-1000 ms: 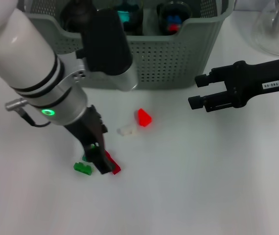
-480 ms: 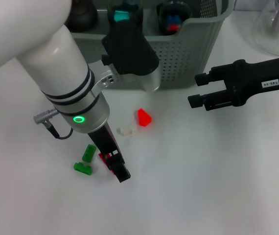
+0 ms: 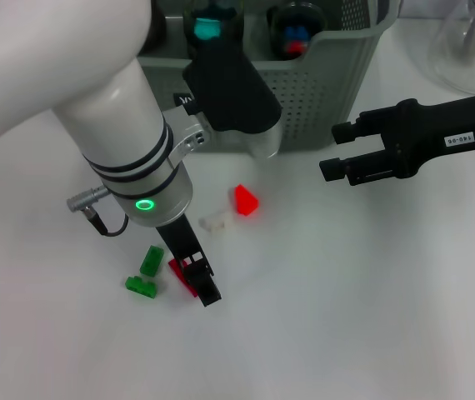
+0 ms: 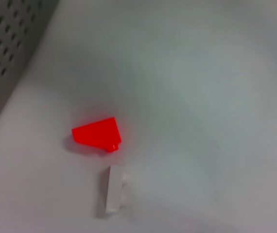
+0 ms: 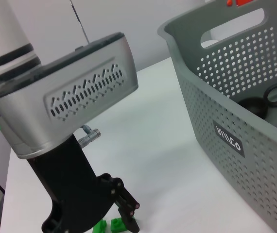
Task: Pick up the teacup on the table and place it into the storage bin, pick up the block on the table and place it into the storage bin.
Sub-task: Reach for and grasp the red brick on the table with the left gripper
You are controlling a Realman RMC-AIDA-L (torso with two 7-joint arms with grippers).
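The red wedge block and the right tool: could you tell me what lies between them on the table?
Nothing: in the head view, bare white table separates the red wedge block from the right tool.

A robot test lab: a plain white desk (image 3: 371, 317) with small toy blocks (image 3: 244, 200) scattered on it, a perforated storage bin (image 3: 329, 92), and a clear glass flask (image 3: 471, 50) at one corner.

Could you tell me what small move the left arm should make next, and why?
Probably a small move to set its open jaws around the dark red block. The left gripper is down at the table with its jaws open just over the dark red block, so it would need to grip the block before carrying it to the storage bin.
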